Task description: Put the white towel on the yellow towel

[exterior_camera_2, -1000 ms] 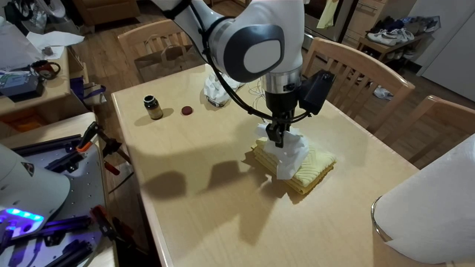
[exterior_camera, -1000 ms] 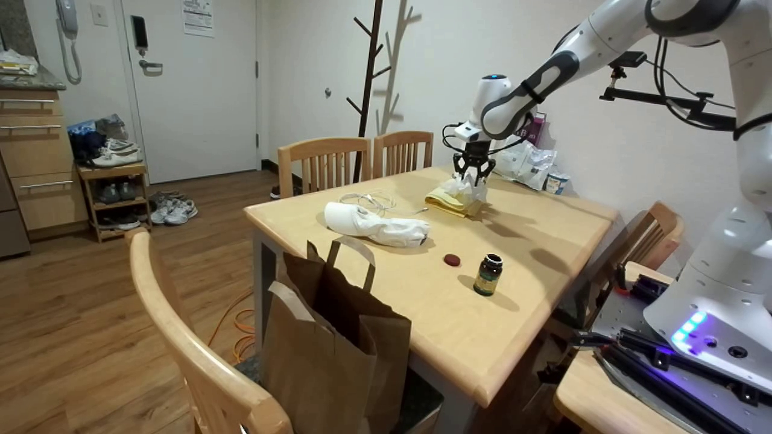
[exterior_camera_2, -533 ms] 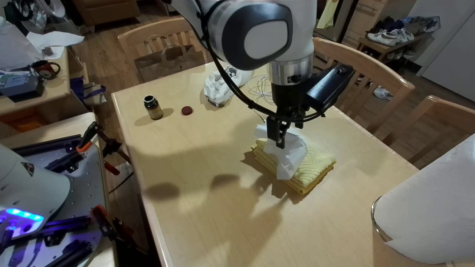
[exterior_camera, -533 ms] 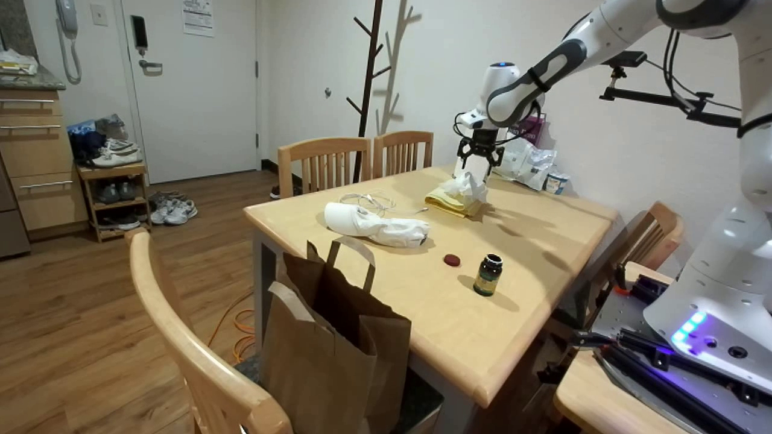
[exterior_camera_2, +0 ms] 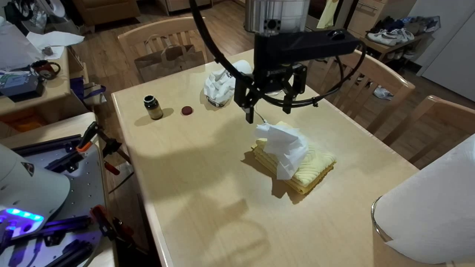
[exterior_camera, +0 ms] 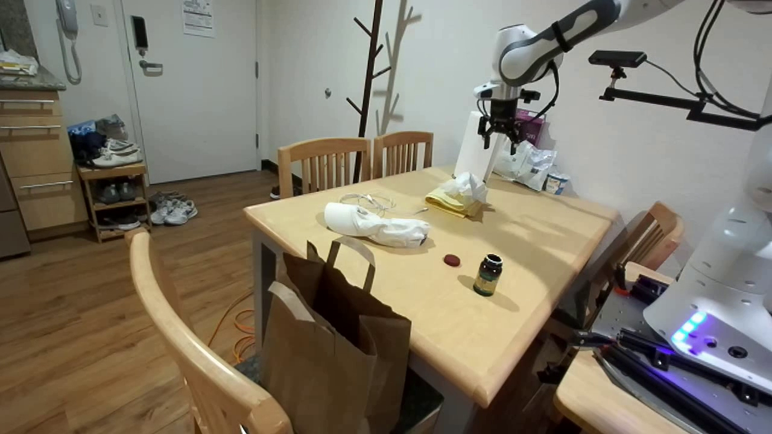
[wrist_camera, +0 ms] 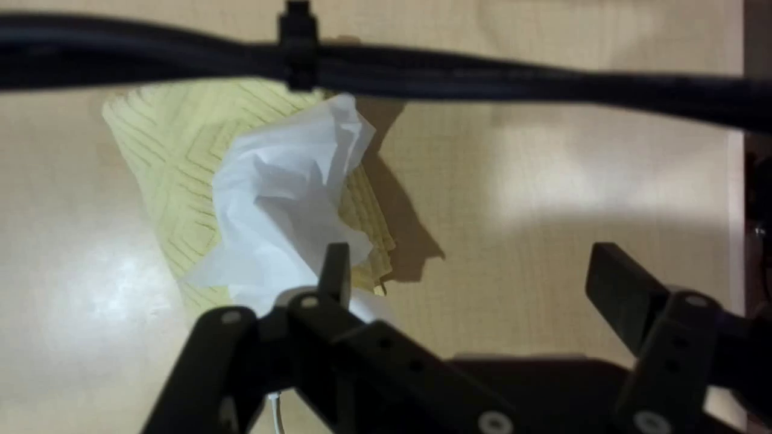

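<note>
—How does the claw (exterior_camera_2: 268, 113) stand?

—Wide. Its jaws are spread well apart, and they hang higher than the yellow towel (wrist_camera: 175, 150).

—Is it touching the white towel (wrist_camera: 274, 187)?

—No, apart from it. In the wrist view one jaw crosses in front of the end of the white towel and the other shows against the table (wrist_camera: 518, 283), but both exterior views show a gap underneath.

—Where is the white towel, then?

—On top of the yellow towel, crumpled, with a flap hanging over the folded edge.

—And the yellow towel itself?

—Folded in layers, its ribbed pattern facing up, flat on the table.

—What lies closest around it?

—The end of a pale cable (wrist_camera: 277, 415) is near the yellow towel, with the coiled part farther away. On that same side is a white bundle (exterior_camera: 401, 232); exactly what it is, I can't tell from these angles.

—And the dark bottle (exterior_camera: 487, 277)?

—Upright, well apart from the yellow towel. A dark red disc (exterior_camera: 452, 260) lies near the bottle, a bit closer to the yellow towel.

—Farther out?

—In an exterior view, a white cylinder (exterior_camera_2: 426, 211) stands past the yellow towel, on the side away from the bottle. The brown paper bag (exterior_camera: 338, 367) is well apart from the yellow towel, out beyond the white bundle.
</note>
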